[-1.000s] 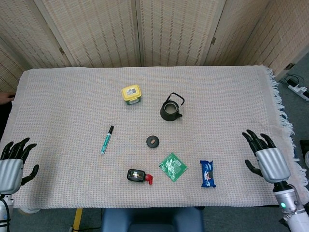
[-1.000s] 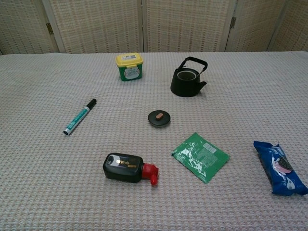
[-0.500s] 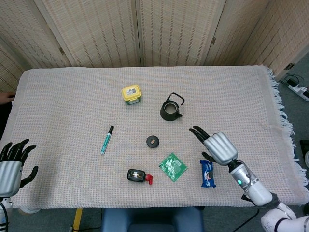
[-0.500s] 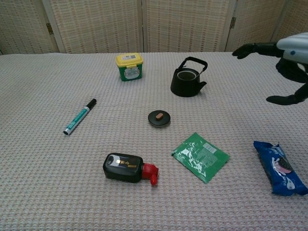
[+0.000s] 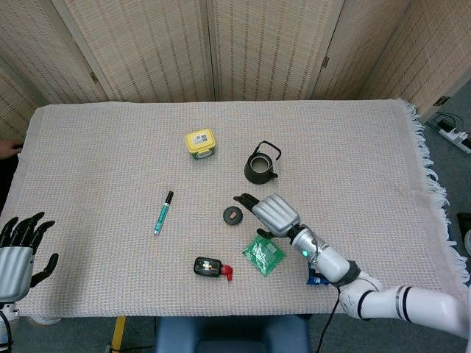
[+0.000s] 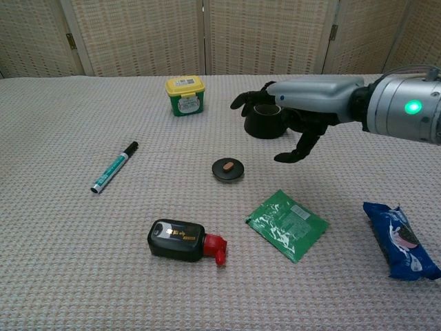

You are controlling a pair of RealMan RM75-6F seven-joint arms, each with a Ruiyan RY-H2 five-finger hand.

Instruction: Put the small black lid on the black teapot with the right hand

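Note:
The small black lid (image 5: 232, 215) (image 6: 228, 169), round with a brown knob, lies flat on the cloth mid-table. The black teapot (image 5: 260, 166) (image 6: 264, 122) stands upright behind it, open-topped, handle raised; in the chest view the hand covers part of it. My right hand (image 5: 269, 212) (image 6: 301, 103) hovers open above the cloth just right of the lid, fingers spread and stretched toward it, holding nothing. My left hand (image 5: 20, 246) hovers open at the table's near-left edge, seen only in the head view.
A yellow-lidded tub (image 5: 199, 143) stands behind the lid. A green marker (image 5: 163, 212) lies to the left. A black bottle with a red cap (image 5: 211, 267), a green sachet (image 5: 263, 254) and a blue snack pack (image 6: 402, 238) lie along the near side.
My right arm has swung in from the table's right edge toward the middle, and the hand now hovers beside the lid. The left hand and all objects have stayed put.

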